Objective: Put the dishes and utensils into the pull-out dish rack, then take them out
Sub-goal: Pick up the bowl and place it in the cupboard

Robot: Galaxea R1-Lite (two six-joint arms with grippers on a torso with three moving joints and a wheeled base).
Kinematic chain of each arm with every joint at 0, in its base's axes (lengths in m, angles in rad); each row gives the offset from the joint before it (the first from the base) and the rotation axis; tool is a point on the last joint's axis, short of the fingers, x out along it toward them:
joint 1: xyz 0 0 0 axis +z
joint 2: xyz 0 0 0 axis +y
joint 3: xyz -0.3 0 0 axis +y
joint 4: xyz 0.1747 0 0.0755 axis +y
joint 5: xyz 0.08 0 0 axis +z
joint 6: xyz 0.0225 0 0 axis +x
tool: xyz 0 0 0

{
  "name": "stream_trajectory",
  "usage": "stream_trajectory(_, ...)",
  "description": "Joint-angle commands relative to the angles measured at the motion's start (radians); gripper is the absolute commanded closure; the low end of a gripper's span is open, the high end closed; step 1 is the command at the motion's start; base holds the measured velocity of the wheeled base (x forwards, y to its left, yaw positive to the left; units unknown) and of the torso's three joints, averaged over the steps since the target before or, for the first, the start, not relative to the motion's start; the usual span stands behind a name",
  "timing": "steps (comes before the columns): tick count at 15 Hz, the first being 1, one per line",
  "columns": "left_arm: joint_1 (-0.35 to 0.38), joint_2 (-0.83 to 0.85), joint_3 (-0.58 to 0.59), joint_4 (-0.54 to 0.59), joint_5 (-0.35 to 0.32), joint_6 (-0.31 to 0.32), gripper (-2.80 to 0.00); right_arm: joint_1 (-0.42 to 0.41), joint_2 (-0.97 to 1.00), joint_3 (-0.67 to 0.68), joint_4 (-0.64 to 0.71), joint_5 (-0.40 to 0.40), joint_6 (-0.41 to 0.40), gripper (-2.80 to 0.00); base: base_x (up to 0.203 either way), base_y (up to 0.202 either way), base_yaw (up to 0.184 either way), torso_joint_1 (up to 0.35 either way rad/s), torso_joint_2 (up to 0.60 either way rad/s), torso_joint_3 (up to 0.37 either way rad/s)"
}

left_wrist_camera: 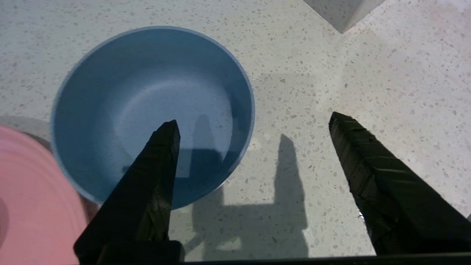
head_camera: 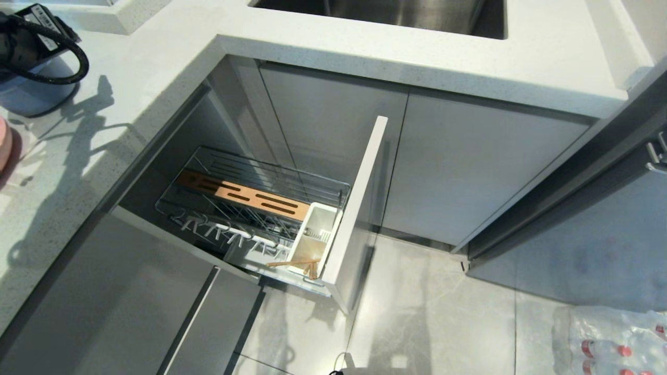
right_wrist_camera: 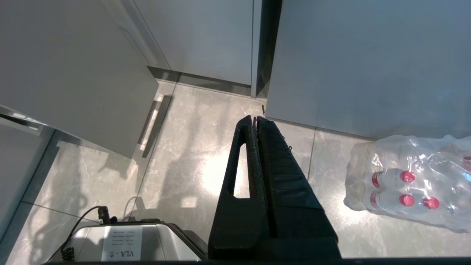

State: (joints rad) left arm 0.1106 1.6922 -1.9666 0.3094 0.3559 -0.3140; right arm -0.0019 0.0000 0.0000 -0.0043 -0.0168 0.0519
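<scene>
Pulled out from the cabinet: the dish rack (head_camera: 271, 213), its wire basket bare of dishes, one wooden slotted insert (head_camera: 242, 194) along it, one white cutlery holder (head_camera: 312, 237) at the front end with the chopsticks (head_camera: 297, 264) lying across it. On the worktop (left_wrist_camera: 349, 84): one blue-grey bowl (left_wrist_camera: 147, 95), empty, just beside one pink plate (left_wrist_camera: 33, 206). Above them, left gripper (left_wrist_camera: 254, 123) spread wide, clamped on nothing, one finger over the bowl. High above the floor (right_wrist_camera: 191, 147), right gripper (right_wrist_camera: 255, 121) pressed together, a pack of bottles (right_wrist_camera: 408, 184) below.

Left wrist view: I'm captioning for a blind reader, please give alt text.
The open left gripper hovers over a speckled countertop, one finger above the empty blue-grey bowl. A pink plate lies beside the bowl.
</scene>
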Motion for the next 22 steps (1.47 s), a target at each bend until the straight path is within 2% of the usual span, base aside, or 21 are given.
stream_trajectory(1, 0.011, 0.008, 0.0, 0.001, -0.019, -0.002, -2.8, 0.0, 0.0, 0.0, 0.0, 0.0, 0.0, 0.0, 0.0, 0.0, 0.0, 0.0, 0.0, 0.0)
stream_trajectory(3, 0.029, 0.021, 0.0, -0.002, -0.063, -0.002, -2.8, 0.0, 0.002, 0.0, 0.0, 0.0, 0.0, 0.0, 0.0, 0.0, 0.0, 0.0, 0.0, 0.0)
stream_trajectory(7, 0.04, 0.034, 0.002, -0.03, -0.08, -0.002, -2.8, 0.0, 0.001, 0.0, 0.0, 0.0, 0.0, 0.0, 0.0, 0.0, 0.0, 0.0, 0.0, 0.0)
stream_trajectory(11, 0.052, 0.043, 0.002, -0.038, -0.135, -0.002, -2.8, -0.001, 0.001, 0.0, 0.0, 0.0, 0.0, 0.0, 0.0, 0.0, 0.0, 0.0, 0.0, 0.0)
stream_trajectory(19, 0.054, 0.053, 0.002, -0.036, -0.15, 0.001, -2.8, 0.0, 0.001, 0.0, 0.0, 0.0, 0.0, 0.0, 0.0, 0.0, 0.0, 0.0, 0.0, 0.0)
stream_trajectory(20, 0.055, 0.053, 0.002, -0.035, -0.15, 0.002, 0.0, 0.0, 0.0, 0.0, 0.0, 0.0, 0.0, 0.0, 0.0, 0.0, 0.0, 0.0, 0.0, 0.0)
stream_trajectory(22, 0.057, 0.052, 0.002, -0.032, -0.153, 0.003, 0.0, 0.0, 0.002, 0.0, 0.0, 0.0, 0.0, 0.0, 0.0, 0.0, 0.0, 0.0, 0.0, 0.0)
